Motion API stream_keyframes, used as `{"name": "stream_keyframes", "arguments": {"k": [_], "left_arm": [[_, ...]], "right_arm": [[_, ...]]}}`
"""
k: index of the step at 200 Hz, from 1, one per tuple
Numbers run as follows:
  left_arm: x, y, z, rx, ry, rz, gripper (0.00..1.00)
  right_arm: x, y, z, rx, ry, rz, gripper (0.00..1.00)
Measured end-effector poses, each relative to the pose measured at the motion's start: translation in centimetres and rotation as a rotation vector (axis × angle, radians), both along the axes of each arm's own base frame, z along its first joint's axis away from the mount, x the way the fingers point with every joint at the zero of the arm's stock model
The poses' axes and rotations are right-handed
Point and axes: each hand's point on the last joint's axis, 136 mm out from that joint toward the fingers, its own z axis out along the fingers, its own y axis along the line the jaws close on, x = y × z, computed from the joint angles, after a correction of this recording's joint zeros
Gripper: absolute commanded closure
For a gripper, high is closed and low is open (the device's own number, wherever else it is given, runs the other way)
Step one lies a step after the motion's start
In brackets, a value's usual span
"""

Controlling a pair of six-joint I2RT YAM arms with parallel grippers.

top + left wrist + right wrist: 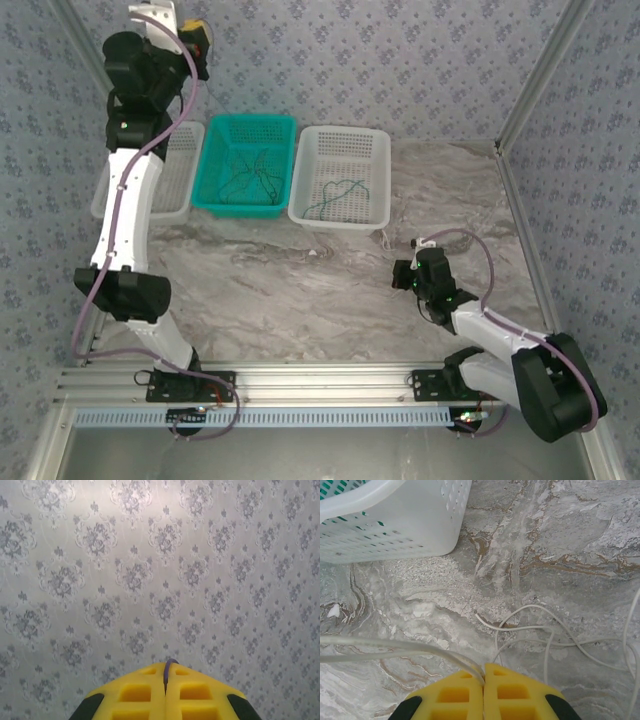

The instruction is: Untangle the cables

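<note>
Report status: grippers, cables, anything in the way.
Left gripper shut, up at the wall, thin purple strand nipped. Right gripper shut on pale cable, loops lying on table. Dark cables in teal basket. White basket just ahead of right gripper.

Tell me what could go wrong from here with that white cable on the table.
The right end effector is shut on the white cable, whose loops cross on the table; pulling may tighten them into a knot. The grip is at the very tip, so the thin cable could slip out.
</note>
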Motion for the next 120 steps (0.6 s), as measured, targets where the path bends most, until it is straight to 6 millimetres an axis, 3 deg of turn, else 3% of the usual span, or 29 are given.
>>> {"name": "stream_keyframes", "arguments": {"k": [23, 46, 58, 72, 83, 120], "left_arm": [[3.1, -0.4, -1.6, 0.028, 0.024, 0.005, 1.0], [6.6, -0.6, -7.2, 0.05, 0.147, 0.011, 0.99], [7.9, -0.6, -11.1, 0.058, 0.229, 0.023, 0.89], [9.0, -0.4, -15.0, 0.063, 0.322, 0.039, 0.69], [9.5, -0.3, -17.6, 0.073, 0.388, 0.048, 0.62], [9.7, 0.5, -21.8, 0.033, 0.535, 0.099, 0.42]], "right_arm": [[-0.1, -0.1, 0.3, 0.002, -0.007, 0.0, 0.93], [-0.2, -0.1, 0.6, 0.002, -0.011, 0.0, 0.93], [-0.3, -0.1, 0.8, 0.003, -0.016, 0.002, 0.93], [-0.3, -0.2, 1.0, 0.002, -0.022, 0.004, 0.93], [-0.4, -0.2, 1.2, 0.004, -0.027, 0.004, 0.93], [-0.5, -0.2, 1.8, 0.01, -0.043, 0.004, 0.92]]}}
